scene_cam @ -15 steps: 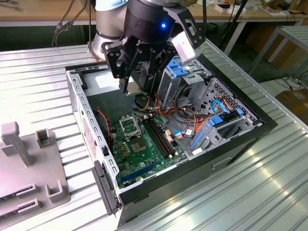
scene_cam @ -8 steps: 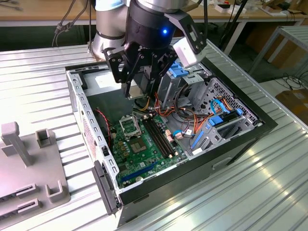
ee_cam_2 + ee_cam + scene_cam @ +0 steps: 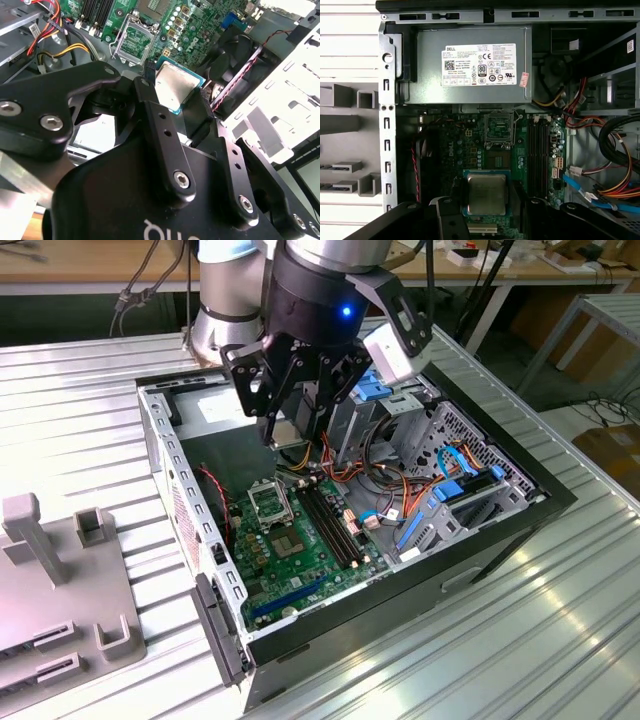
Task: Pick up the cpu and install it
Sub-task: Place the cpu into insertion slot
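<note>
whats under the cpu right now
The cpu is held in the pincer above the green motherboard, whose open socket shows uncovered nearby. The patch of board directly beneath the cpu is hidden by it.

Claw [image 3: 487, 201] clamps cpu [image 3: 486, 192] by opposite edges, over motherboard [image 3: 457, 147], near socket [image 3: 498, 128].

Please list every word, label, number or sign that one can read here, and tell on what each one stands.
White label on the power supply: print too small to read.
Red-and-white sticker at its corner: too small to read.
White lettering on the motherboard: too small to read.
White mark on the gripper body: cut off, unreadable.
The cpu, held between the fingers: no print shows on its lid.
</note>
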